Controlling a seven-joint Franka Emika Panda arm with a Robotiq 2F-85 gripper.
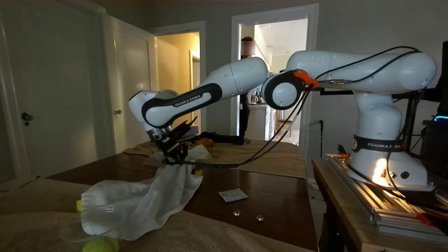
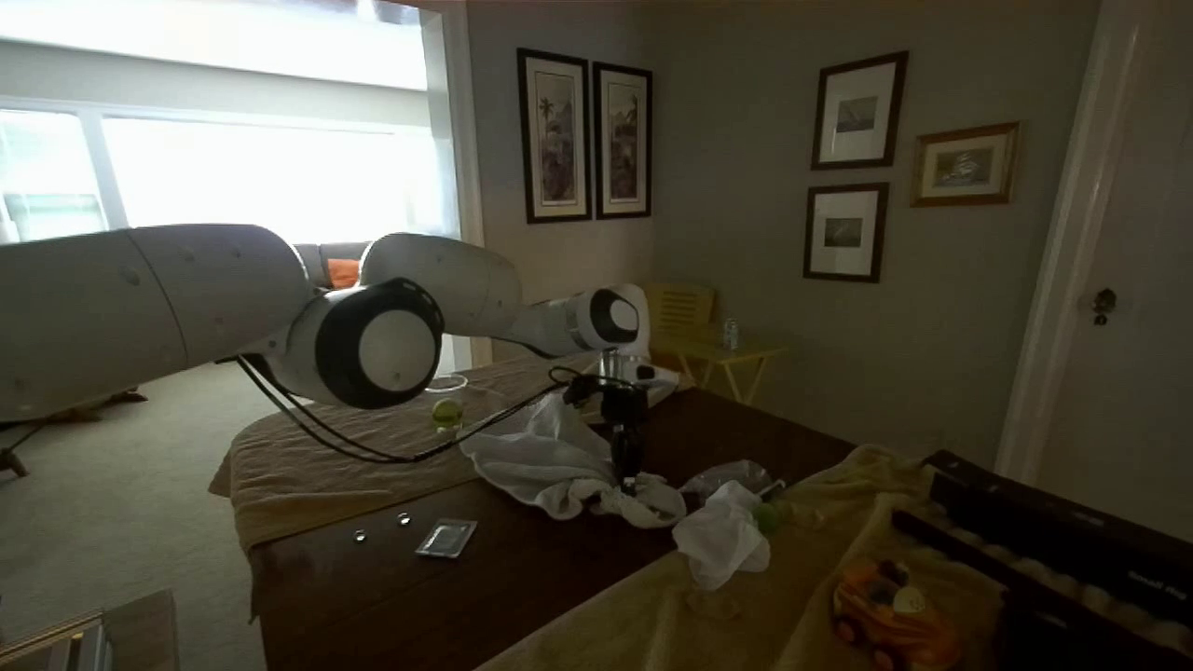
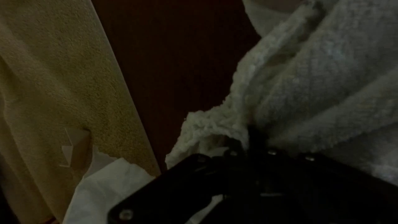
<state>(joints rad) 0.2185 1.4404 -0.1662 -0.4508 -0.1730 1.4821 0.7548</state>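
Rumpled white towel (image 3: 326, 90) in the hand (image 3: 246, 140)

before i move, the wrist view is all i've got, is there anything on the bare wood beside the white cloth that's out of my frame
Observer: Yes, a small flat packet lies on the dark wood, seen in both exterior views.
Operator: ok and by the end of the white cloth away from the claw
Observer: A yellow-green ball shows close by that end in an exterior view.
Operator: got it, anyone around
Observer: Yes, a person in dark clothes shows through a doorway in an exterior view.
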